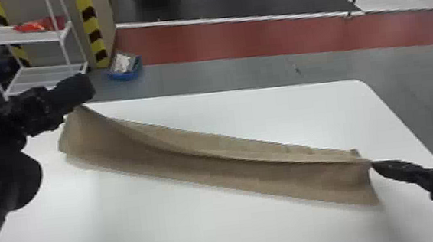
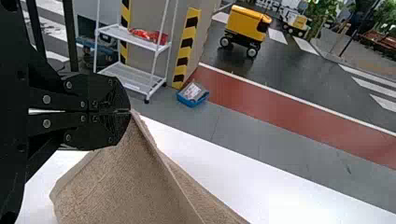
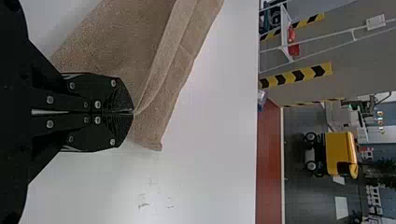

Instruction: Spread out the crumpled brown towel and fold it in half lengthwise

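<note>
The long brown cloth towel (image 1: 208, 156), draped in a ridge over the white flat table (image 1: 161, 228), is pinched at its raised ends by the black flat-fingered left gripper (image 2: 130, 112) and the matching right gripper (image 3: 133, 113). Lengthwise folding seems underway; edge alignment, then even lowering, is called for.

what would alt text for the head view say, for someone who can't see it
Two black robot grippers, left and right, hold a brown towel by its ends, its middle ridge raised, above a white table. Beyond stand a white shelf rack and a blue bin.
</note>
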